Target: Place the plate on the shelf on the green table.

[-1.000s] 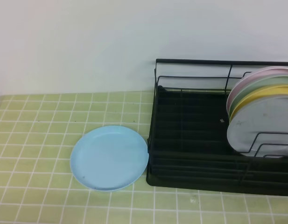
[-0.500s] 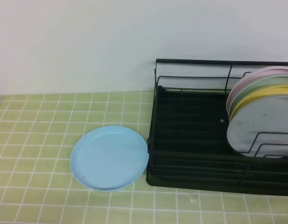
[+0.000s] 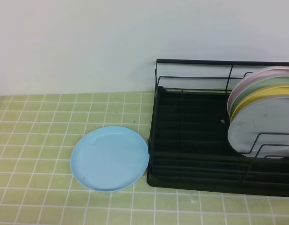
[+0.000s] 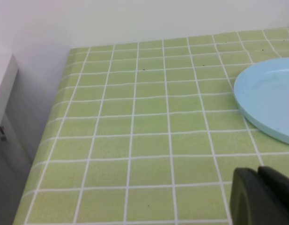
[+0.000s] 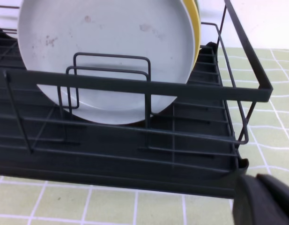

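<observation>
Light blue plate lies flat on the green tiled tabletop, near the middle of the visible surface, closer to the front edge than the back wall. Its right rim is just beside the left side of the black wire shelf; cannot tell if they touch. Nothing holds the plate.

The shelf sits on the right part of the tabletop and runs off the right edge of the high view. Four plates stand upright in its right-end slots: white/grey plate in front, then yellow plate, green plate, pink plate behind. The shelf's left part holds no plates.

Left end effector appears only as a dark tip in the bottom right corner of the left wrist view, clenched, gripping nothing, apart from the plate's near rim. Right end effector is a dark tip at the bottom right of the right wrist view, clenched, empty, just in front of the shelf's corner, facing the white/grey plate. Neither arm shows in the high view.
</observation>
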Motion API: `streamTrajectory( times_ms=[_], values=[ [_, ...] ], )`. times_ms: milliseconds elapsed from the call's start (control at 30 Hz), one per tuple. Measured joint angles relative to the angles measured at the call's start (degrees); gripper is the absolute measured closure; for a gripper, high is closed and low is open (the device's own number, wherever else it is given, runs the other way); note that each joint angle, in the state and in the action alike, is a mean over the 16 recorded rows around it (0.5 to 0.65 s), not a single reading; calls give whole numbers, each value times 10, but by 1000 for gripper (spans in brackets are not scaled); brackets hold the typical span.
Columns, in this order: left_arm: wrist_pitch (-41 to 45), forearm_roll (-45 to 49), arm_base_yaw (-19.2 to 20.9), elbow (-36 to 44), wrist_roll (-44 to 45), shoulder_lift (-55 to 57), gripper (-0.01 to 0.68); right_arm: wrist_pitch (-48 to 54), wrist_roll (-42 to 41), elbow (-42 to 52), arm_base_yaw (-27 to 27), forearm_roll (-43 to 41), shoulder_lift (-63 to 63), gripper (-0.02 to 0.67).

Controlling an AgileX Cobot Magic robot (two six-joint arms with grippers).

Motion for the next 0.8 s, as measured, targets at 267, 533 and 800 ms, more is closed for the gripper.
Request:
streamTrajectory(
  times_ms=[267, 533, 800],
  values=[
    [0, 0, 0, 0, 1, 0, 675, -4, 0, 0, 0, -4, 0, 652],
    [0, 3, 0, 0, 22, 0, 675, -36, 0, 0, 0, -8, 0, 652],
    [-49, 5, 0, 0, 52, 0, 675, -118, 0, 0, 0, -8, 1, 652]
  ],
)
